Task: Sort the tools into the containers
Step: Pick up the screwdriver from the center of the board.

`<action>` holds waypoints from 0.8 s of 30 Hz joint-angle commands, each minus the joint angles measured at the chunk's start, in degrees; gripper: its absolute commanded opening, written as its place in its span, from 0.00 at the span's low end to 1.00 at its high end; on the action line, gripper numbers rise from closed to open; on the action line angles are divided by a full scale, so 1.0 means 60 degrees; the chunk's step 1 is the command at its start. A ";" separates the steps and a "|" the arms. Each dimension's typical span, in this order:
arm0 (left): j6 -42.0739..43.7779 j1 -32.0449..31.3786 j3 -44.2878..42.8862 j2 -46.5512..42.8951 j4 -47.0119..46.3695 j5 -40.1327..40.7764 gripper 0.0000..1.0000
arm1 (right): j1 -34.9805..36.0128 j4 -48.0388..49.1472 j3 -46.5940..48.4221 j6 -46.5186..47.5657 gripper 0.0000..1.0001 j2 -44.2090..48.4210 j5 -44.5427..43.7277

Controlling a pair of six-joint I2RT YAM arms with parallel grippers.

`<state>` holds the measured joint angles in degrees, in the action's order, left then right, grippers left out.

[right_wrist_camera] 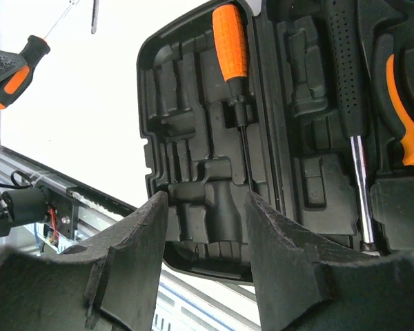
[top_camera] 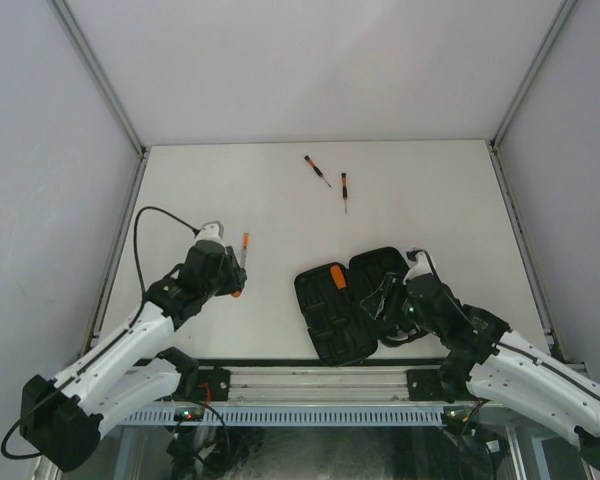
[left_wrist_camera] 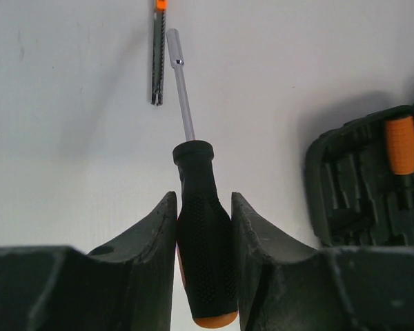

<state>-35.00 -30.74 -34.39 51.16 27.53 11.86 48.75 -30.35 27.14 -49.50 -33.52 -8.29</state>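
My left gripper (left_wrist_camera: 203, 200) is shut on the black handle of a screwdriver (left_wrist_camera: 204, 238) with an orange butt; its metal shaft (left_wrist_camera: 183, 96) points away over the white table. In the top view that gripper (top_camera: 231, 280) is at the left, well apart from the case. The open black case (top_camera: 352, 300) lies in the middle near the front edge. My right gripper (right_wrist_camera: 207, 200) hangs open over the case's moulded slots (right_wrist_camera: 193, 138) with nothing between its fingers. An orange-handled screwdriver (right_wrist_camera: 231, 43), a hammer (right_wrist_camera: 346, 76) and the pliers' orange handle (right_wrist_camera: 402, 124) lie in the case.
A thin small screwdriver (top_camera: 245, 244) lies just beyond the left gripper. Two more screwdrivers (top_camera: 317, 170) (top_camera: 345, 190) lie at the far middle of the table. The metal rail (top_camera: 310, 380) runs along the near edge, and grey walls close in both sides.
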 commanded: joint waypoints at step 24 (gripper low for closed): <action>-0.0526 -0.1686 0.0036 -0.0914 -0.3749 -0.2941 0.09 | 0.0265 0.4658 -0.0870 -0.4470 0.56 -0.0222 -0.0376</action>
<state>-35.57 -37.89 -34.20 43.75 12.88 -5.63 49.01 -14.61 22.02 -67.02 -31.57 -8.78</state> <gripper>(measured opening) 0.356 0.550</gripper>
